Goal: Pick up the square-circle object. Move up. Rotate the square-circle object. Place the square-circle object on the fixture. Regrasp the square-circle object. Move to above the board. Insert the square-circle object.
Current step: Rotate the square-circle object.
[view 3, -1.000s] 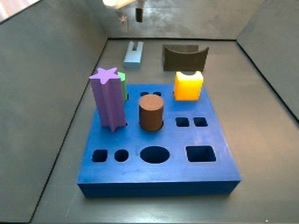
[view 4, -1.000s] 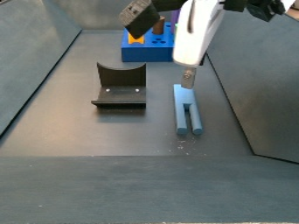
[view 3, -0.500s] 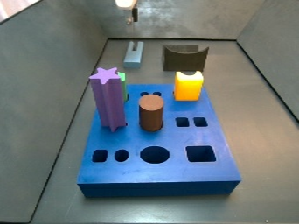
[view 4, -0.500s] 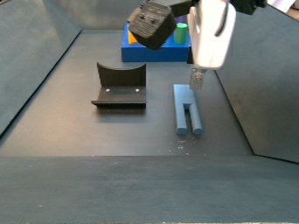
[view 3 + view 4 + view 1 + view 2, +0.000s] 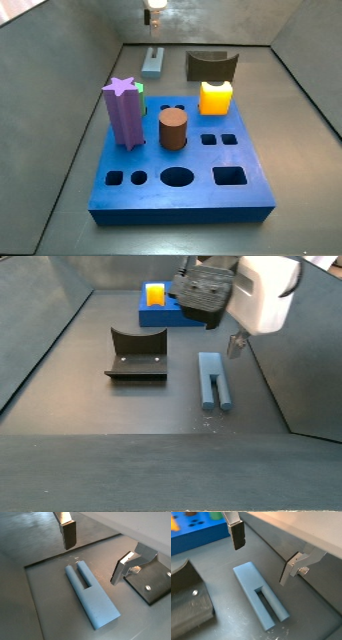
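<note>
Left to right in a side view: the fixture (image 5: 136,353) stands empty on the floor; just beside it, apart, the square-circle object (image 5: 214,380) lies flat; the claw (image 5: 237,346) hangs above the peg's far end, not touching it. Behind these sits the board (image 5: 174,312), with a yellow block (image 5: 158,295) on it.

Status of task: judged at the opening step. The peg is not yet picked up; it rests on the floor, slot end showing in both wrist views (image 5: 89,595). All remains to be done: lift, rotation, placing on the fixture, regrasp, travel to the board and insertion.

In the side view from the board end, the board (image 5: 181,170) carries a star peg (image 5: 124,113), a brown cylinder (image 5: 173,129) and the yellow block (image 5: 215,97). Several holes are free. The peg (image 5: 155,60) lies beyond, left of the fixture (image 5: 211,66).

Claw: released and wide apart. One finger (image 5: 236,533) and the opposite finger (image 5: 294,567) show in a wrist view, with the peg (image 5: 261,595) lying below the gap between them. Nothing is held or touched. The jaws stand askew to the peg's line from above, so a turn before the descent appears necessary for the grasp.
</note>
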You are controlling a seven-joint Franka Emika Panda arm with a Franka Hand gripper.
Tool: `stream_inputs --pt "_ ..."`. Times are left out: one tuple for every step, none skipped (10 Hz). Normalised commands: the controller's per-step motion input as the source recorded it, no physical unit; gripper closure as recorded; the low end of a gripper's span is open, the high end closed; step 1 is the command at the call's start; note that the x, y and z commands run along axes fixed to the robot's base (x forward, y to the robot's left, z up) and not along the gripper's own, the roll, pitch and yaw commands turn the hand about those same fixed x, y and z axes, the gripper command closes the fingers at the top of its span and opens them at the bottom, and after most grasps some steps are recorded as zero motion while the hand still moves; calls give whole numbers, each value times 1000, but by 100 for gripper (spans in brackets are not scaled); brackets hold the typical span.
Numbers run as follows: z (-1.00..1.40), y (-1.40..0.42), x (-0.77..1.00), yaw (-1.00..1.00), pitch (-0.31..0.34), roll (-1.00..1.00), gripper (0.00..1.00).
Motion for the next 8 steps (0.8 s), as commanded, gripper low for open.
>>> stream_inputs --pt "-38 4 33 1000 -1 4 0" --pt "-38 4 33 1000 -1 4 0" --pt "-37 4 33 1000 -1 4 0" --pt "-37 4 33 1000 -1 4 0" --pt "-37 4 34 1000 -1 5 0" --pt "-37 4 33 1000 -1 5 0" --pt "-37 4 34 1000 -1 5 0" --pt "-36 4 34 1000 -2 6 0"
